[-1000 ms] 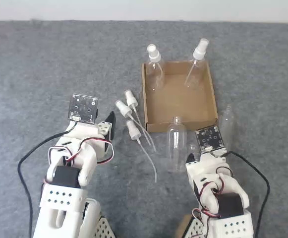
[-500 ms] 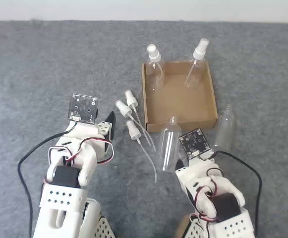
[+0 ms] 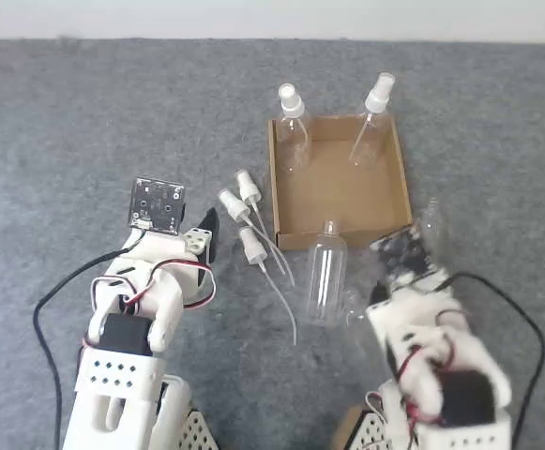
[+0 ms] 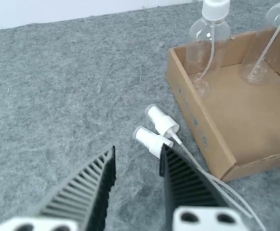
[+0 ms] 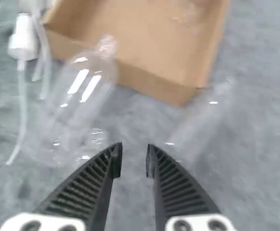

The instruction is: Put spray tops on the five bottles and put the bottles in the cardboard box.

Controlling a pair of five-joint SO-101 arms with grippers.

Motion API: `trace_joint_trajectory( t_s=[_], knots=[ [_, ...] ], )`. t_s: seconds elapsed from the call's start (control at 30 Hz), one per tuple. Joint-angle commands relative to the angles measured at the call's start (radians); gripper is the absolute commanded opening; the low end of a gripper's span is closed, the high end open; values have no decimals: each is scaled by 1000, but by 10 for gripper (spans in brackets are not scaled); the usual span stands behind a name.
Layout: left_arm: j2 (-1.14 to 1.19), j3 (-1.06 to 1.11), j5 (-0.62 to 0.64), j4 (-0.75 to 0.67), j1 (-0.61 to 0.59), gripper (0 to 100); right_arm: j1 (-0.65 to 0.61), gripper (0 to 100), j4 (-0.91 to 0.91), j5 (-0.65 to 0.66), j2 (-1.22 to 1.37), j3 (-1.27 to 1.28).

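Observation:
Two clear bottles with spray tops [image 3: 293, 127] [image 3: 373, 117] stand at the far side of the cardboard box [image 3: 340, 202]. A topless bottle [image 3: 326, 272] lies on the mat in front of the box; a second topless bottle [image 3: 429, 228] lies by the box's right corner. Three loose spray tops [image 3: 239, 214] lie left of the box. In the right wrist view my right gripper [image 5: 133, 154] is narrowly open and empty, between the two lying bottles [image 5: 82, 106] [image 5: 202, 115]. My left gripper [image 4: 137, 166] is open, just short of the spray tops [image 4: 156, 132].
Grey felt mat [image 3: 84, 122] covers the table, with free room on the left and far side. The box's front wall [image 5: 130, 77] lies just beyond the right gripper. Cables trail from the camera boards at both grippers.
The right arm swung left, nudging the lying bottle, then swung back right; the bottle now rests in front of the box. The left arm has not moved.

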Motion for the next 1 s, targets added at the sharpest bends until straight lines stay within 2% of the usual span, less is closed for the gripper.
trace_joint_trajectory(
  t_s=[0.0, 0.17, 0.33, 0.47, 0.67, 0.8, 0.9, 0.97],
  knots=[
    [-3, -5, 2, -25, -6, 141, 176, 64, 2, 29, 449, -299],
    [-3, 1, 2, -26, -6, 141, 332, 66, 64, 29, 931, -598],
    [-3, 2, 2, -26, -6, 141, 371, 131, 139, 32, 1222, -801],
    [-3, 2, 2, -26, -6, 141, 335, 188, 174, 32, 1299, -848],
    [-3, 1, 2, -26, -6, 141, 314, 221, 165, 58, 1273, -919],
    [-3, -1, 0, -26, -6, 141, 248, 238, 124, -57, 1300, -876],
    [-3, -1, 0, -26, -6, 141, 206, 329, 19, -126, 1349, -804],
    [-3, -1, 0, -26, -6, 141, 196, 356, -22, -132, 1383, -778]
  ],
)
